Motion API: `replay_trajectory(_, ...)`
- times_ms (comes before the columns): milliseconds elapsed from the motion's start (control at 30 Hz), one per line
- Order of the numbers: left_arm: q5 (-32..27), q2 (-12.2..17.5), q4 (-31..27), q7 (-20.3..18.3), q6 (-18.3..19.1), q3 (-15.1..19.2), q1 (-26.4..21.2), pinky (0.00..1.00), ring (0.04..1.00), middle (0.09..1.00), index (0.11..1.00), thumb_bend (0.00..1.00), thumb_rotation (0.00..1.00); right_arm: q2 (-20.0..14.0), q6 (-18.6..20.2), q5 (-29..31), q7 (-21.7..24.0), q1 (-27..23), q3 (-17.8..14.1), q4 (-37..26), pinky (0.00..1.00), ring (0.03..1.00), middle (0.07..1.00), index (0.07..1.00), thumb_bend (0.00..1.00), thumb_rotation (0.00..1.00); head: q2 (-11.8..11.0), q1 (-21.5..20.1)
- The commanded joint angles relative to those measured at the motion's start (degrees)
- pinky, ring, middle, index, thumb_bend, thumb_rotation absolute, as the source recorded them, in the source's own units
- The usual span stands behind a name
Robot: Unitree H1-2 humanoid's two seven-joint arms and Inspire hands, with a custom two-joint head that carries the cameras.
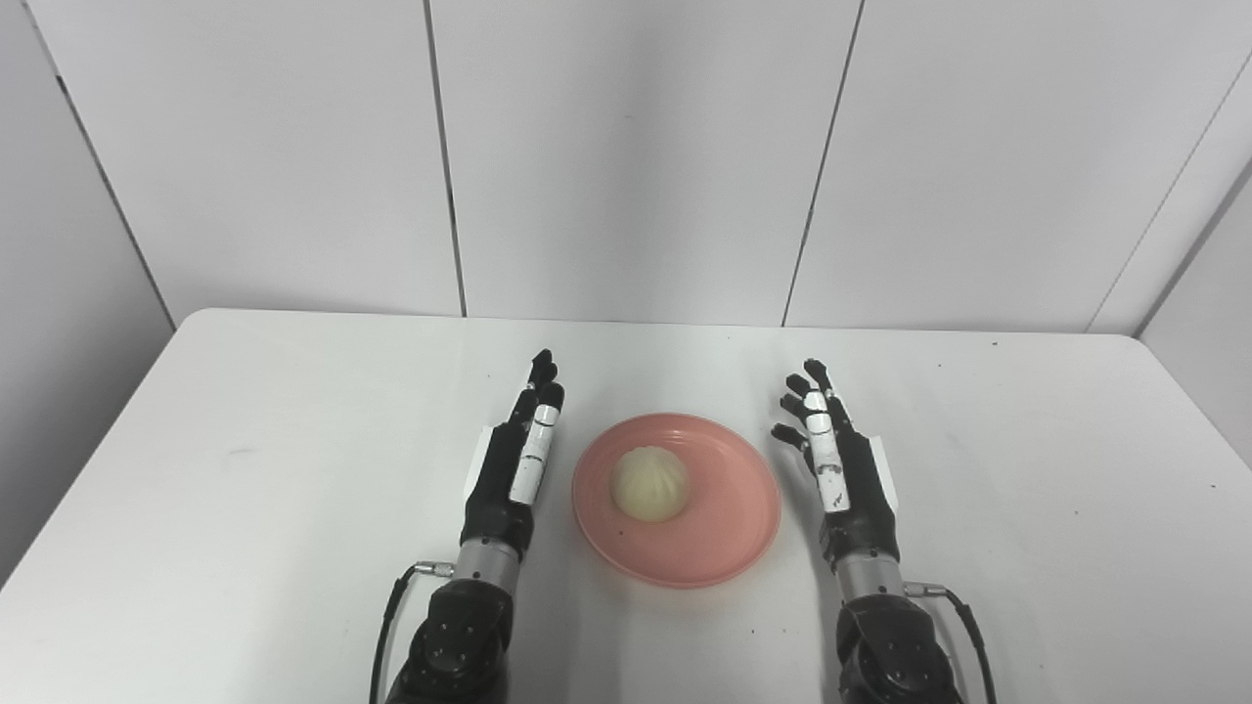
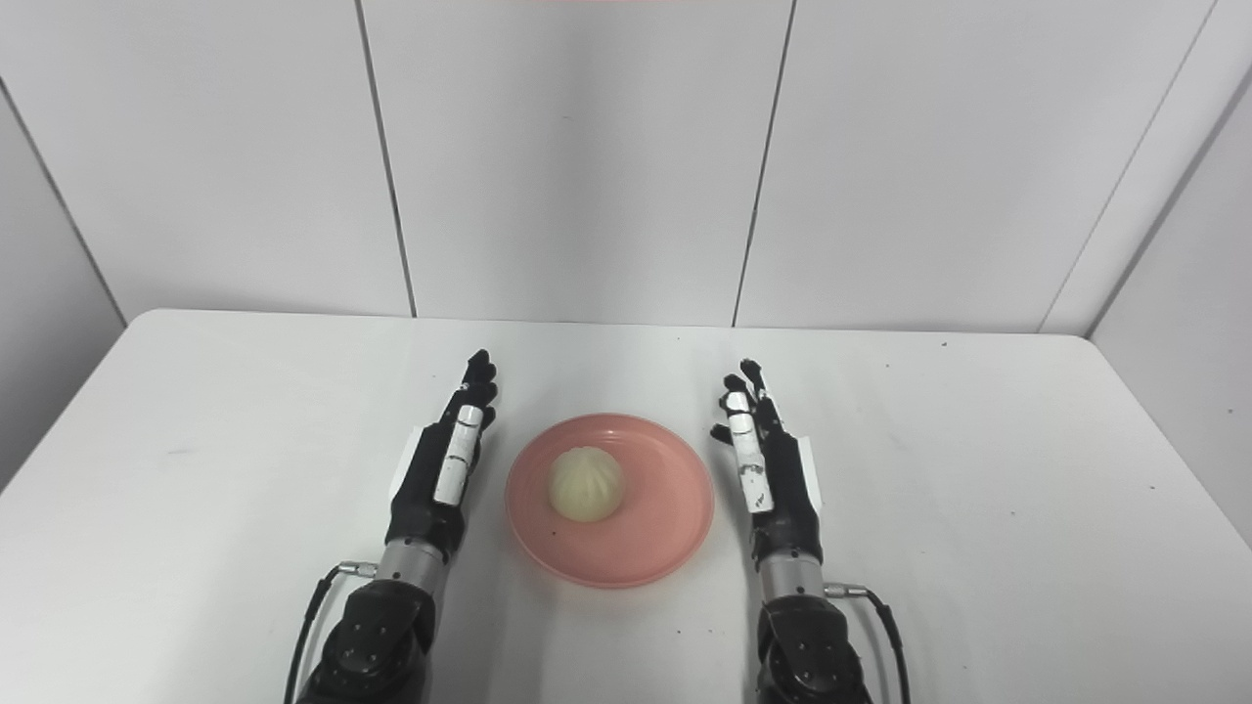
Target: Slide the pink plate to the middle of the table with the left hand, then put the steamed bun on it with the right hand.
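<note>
The pink plate (image 1: pixel 714 543) lies on the white table near its middle, between my two hands. On its left half rests the pale steamed bun (image 1: pixel 650 483), pleated on top. My left hand (image 1: pixel 516 462) stands edge-up just left of the plate, open, fingers straight and pointing away, a small gap from the rim. On the other side, my right hand (image 1: pixel 833 458) is open too, its fingers slightly spread, holding nothing and apart from the plate.
The white table (image 1: pixel 245 469) has rounded far corners and ends at a panelled white wall (image 1: pixel 626 156). Thin black cables (image 1: pixel 389 606) loop beside both wrists near the front edge.
</note>
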Motion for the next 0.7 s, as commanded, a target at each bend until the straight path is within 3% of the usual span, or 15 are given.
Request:
replay_trajectory(0,1.27,-0.03,0.31,1.34,-1.73,-0.24,0.07,1.0,1.0,1.0,0.998,0.63,0.98,0.14,0.8,-0.74,-0.49,-0.94,0.24,-2.37,0.83,0.888,0.912,0.938,0.68,1.0,0.15,0.01)
replay_trajectory(667,1.53,-0.39,-0.56,2.62,-1.24,-0.38,0.59,1.0,1.0,1.0,1.0,0.62,0.99,-0.38,2.13,-3.67,-0.18,-0.18,1.11,-3.26,0.86,0.909,0.933,0.918,0.64,1.0,0.57,-0.11)
